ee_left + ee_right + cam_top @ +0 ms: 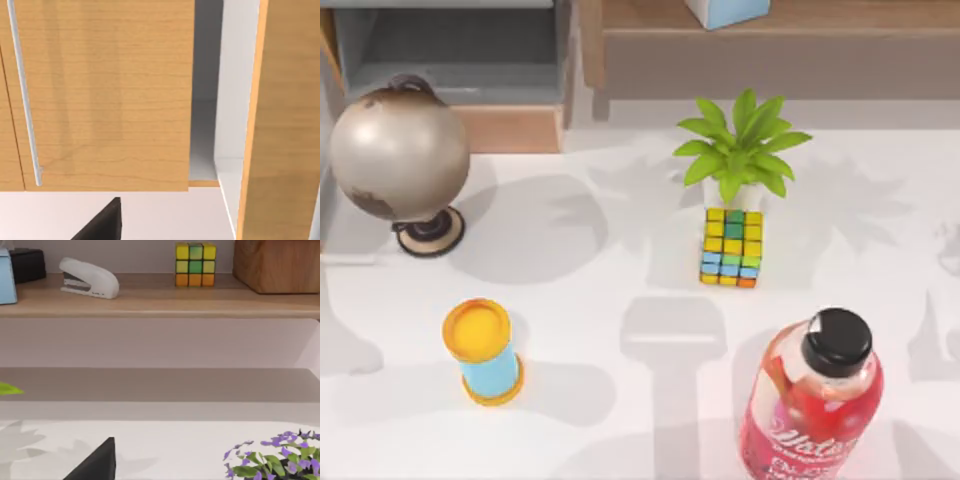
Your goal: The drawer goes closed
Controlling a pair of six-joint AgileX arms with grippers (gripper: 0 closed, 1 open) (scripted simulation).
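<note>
Left pincer [102,222]: a dark tip low in its wrist view. I can't tell if it's open or closed, and nothing looks held. Right pincer [95,462] is parked facing a shelf [160,305], state also unclear.

Drawer [326,215]: from above it's a narrow grey strip with a pale rim at the table's [620,300] far left edge, just beside the globe [398,150], so it's not shut yet.

Close ahead of the left pincer, not touching, is a wood panel [100,100] with a bar handle [22,90]. Beyond that are a grey gap [205,90] and a second pale-rimmed wood panel [285,125]. I can't tell which of them is the drawer front.

Handling, my read: it's a rigid box on slides, a light load that moves along one axis. No grip is needed; push flat on the wood front near its middle. An off-centre push could skew it.
</note>
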